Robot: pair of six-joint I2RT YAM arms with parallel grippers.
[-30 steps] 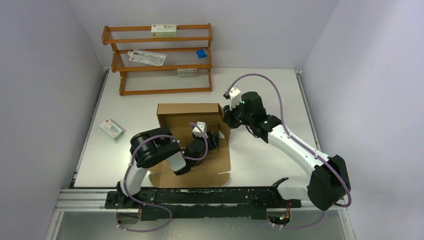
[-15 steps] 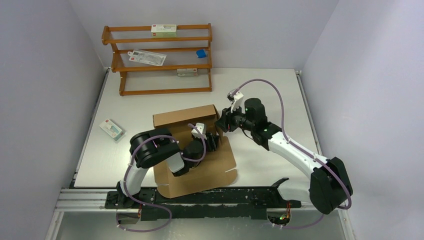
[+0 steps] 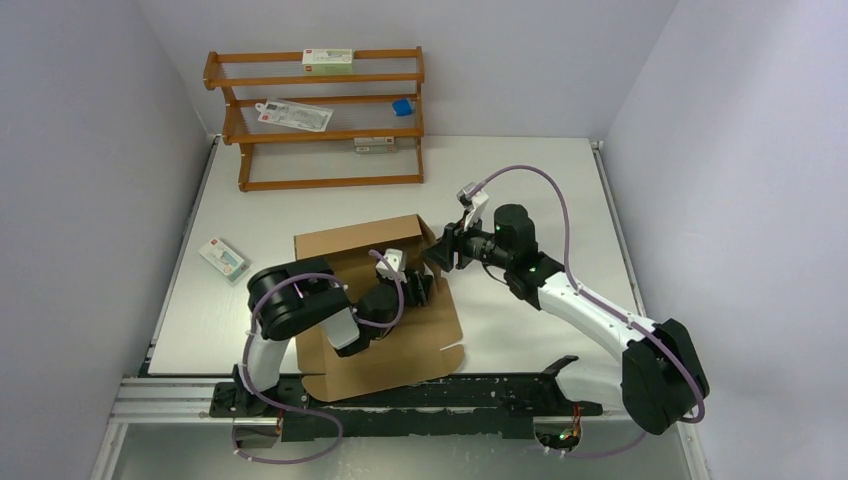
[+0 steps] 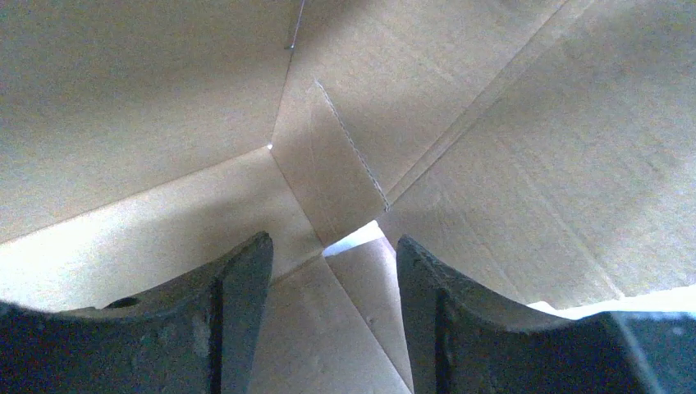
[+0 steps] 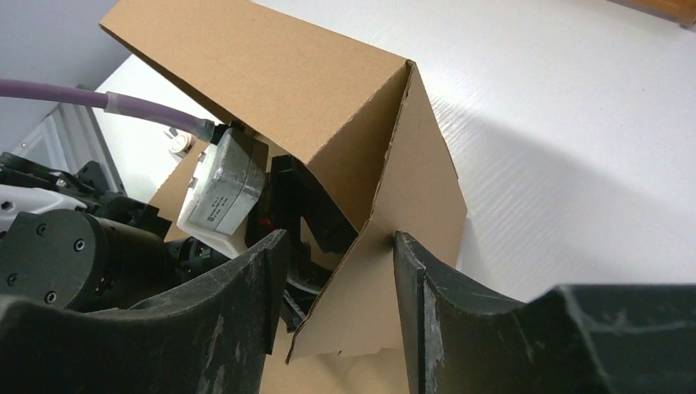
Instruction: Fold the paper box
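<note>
Well to the left of the box (image 3: pixel 350 245) is 1 small white carton (image 3: pixel 222 258), flat on the table (image 3: pixel 540 180) and well apart from the cardboard. Behind the box and to its left stands the wooden rack (image 3: pixel 330 182), with 3 shelves and a few small packets on them.

The box is a brown corrugated sheet, half formed. The base panel lies flat on the table, turned askew, and its near edge reaches the black rail (image 3: pixel 500 405) at the arm bases. The back wall is raised. The right side flap is raised too and meets the back wall at the box's far right corner.

The left gripper (image 3: pixel 428 288) is inside the box, low over the base, pointing into that corner. In the left wrist view its 2 fingers (image 4: pixel 238 312) are parted with a clear gap. Between them shows only the box's inner corner, with a small tab folded across the seam and a sliver of light under it. The gripper holds nothing.

The right gripper (image 3: pixel 437 255) is outside the box at the same corner, on the box's right. In the right wrist view its fingers (image 5: pixel 246 295) are spread wide and straddle the lower edge of the side flap. The flap is thin against the gap, so it is not clamped. Whether either finger touches the cardboard, I cannot tell. Beyond the flap, inside the box, are the left arm's wrist camera (image 5: pixel 217 193) and a purple cable (image 5: pixel 82 98).
</note>
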